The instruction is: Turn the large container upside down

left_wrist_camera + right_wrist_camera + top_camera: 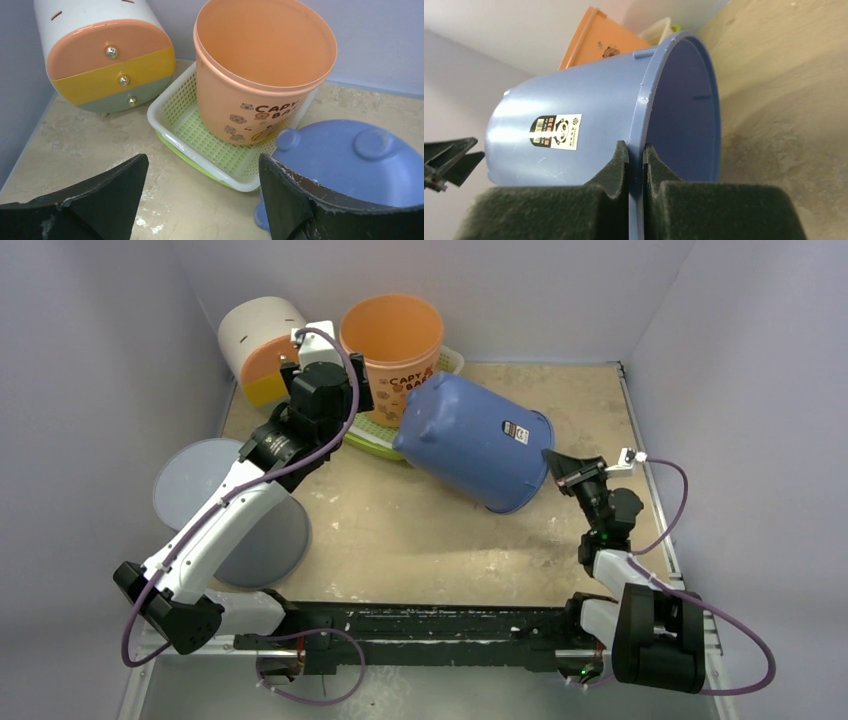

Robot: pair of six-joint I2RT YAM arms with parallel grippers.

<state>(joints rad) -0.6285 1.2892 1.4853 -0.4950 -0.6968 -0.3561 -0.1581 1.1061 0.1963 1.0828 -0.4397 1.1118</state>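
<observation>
The large blue container [470, 438] lies tilted on its side in mid-table, its mouth toward the right and its footed base toward the orange bucket. My right gripper [553, 462] is shut on its rim, one finger outside and one inside the wall [636, 150]. The container [574, 125] fills the right wrist view, a panda label on its side. My left gripper [335, 368] is open and empty, hovering by the container's base [360, 160], which shows next to its right finger [285, 190].
An orange bucket [393, 340] stands in a white-green mesh basket [210, 145] at the back. A white drawer box [258, 345] with coloured drawers lies at the back left. A grey round lid [235, 510] lies at the left, under the left arm.
</observation>
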